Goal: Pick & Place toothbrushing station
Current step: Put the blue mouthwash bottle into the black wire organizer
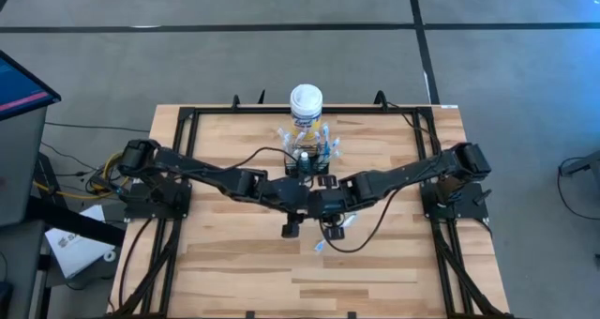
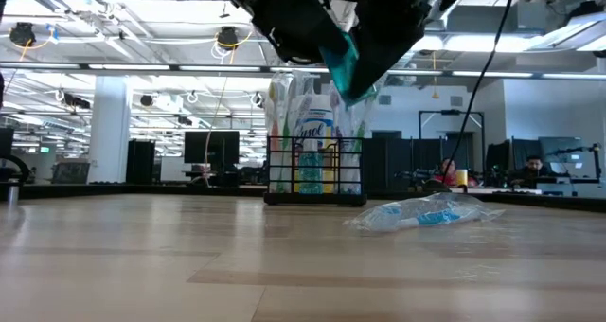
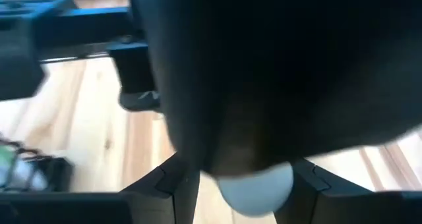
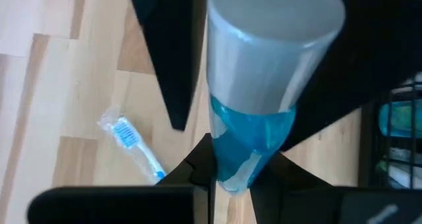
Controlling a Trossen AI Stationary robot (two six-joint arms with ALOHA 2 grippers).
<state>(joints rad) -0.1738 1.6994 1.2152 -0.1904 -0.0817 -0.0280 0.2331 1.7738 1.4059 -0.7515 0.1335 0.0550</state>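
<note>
Low view: wrapped toothbrushes upright in toothbrushing station (image 2: 315, 175); right gripper (image 4: 241, 174) clamped on blue bottle (image 4: 254, 118).

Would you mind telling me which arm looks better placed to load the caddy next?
Probably the right: its claw is shut on a teal tube, raised beside the caddy.

"lysol" logo on the yellow canister (image 2: 313, 137) behind the caddy
</note>
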